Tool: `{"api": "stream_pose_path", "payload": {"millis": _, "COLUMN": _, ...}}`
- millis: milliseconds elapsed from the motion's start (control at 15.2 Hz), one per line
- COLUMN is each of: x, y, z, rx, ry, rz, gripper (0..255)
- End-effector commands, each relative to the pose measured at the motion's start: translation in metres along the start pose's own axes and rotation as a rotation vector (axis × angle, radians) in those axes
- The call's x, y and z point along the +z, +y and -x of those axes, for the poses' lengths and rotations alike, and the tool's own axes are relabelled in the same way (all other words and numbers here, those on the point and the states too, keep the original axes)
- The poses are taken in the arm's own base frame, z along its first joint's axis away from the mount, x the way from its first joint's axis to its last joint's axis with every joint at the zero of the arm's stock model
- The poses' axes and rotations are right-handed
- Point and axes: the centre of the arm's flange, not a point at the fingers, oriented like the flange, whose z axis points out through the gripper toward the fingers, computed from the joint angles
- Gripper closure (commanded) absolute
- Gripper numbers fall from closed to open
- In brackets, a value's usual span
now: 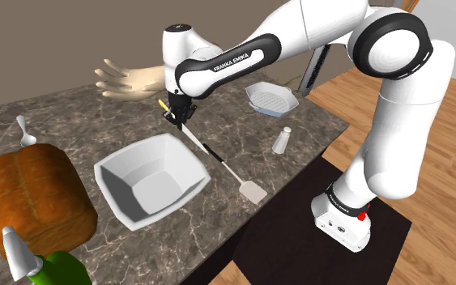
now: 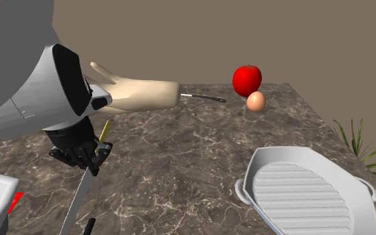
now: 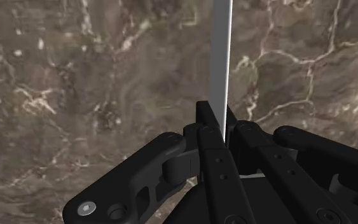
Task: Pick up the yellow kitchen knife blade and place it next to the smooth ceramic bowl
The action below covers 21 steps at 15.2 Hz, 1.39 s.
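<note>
The jaws are clamped on the knife (image 2: pixel 79 197), held roughly level above the surface (image 1: pixel 80 113). I'd swing it beside the bowl (image 1: pixel 129 182) and lower gently, avoiding the spatula (image 1: pixel 232 174) there.

1. Shoulder view: on the counter (image 1: pixel 80 109), the loaf (image 1: pixel 36 198) lies at nine o'clock of the bowl (image 1: pixel 149 182), the spatula (image 1: pixel 232 172) at three.
2. The shaker (image 1: pixel 281 141) stands at the spatula's two o'clock, the ridged dish (image 1: pixel 271 98) at the shaker's twelve.
3. The knife (image 1: pixel 189 136), clasped by the gripper (image 1: pixel 173 115), hangs at the bowl's one o'clock.
</note>
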Motion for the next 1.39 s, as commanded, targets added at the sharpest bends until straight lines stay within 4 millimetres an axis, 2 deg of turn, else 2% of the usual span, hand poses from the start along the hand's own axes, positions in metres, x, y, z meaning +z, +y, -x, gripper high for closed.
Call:
{"api": "stream_pose_path", "payload": {"millis": 0, "x": 0.004, "y": 0.000, "z": 0.001, "rx": 0.000, "ry": 0.000, "rz": 0.000, "gripper": 255}}
{"api": "stream_pose_path", "payload": {"millis": 396, "x": 0.003, "y": 0.000, "z": 0.001, "rx": 0.000, "ry": 0.000, "rz": 0.000, "gripper": 255}}
{"api": "stream_pose_path", "payload": {"millis": 462, "x": 0.003, "y": 0.000, "z": 0.001, "rx": 0.000, "ry": 0.000, "rz": 0.000, "gripper": 0}}
{"api": "stream_pose_path", "payload": {"millis": 792, "x": 0.003, "y": 0.000, "z": 0.001, "rx": 0.000, "ry": 0.000, "rz": 0.000, "gripper": 0}}
{"api": "stream_pose_path", "payload": {"millis": 1056, "x": -0.047, "y": 0.000, "z": 0.001, "rx": 0.000, "ry": 0.000, "rz": 0.000, "gripper": 0}}
{"api": "stream_pose_path", "payload": {"millis": 1320, "x": -0.047, "y": 0.000, "z": 0.001, "rx": 0.000, "ry": 0.000, "rz": 0.000, "gripper": 0}}
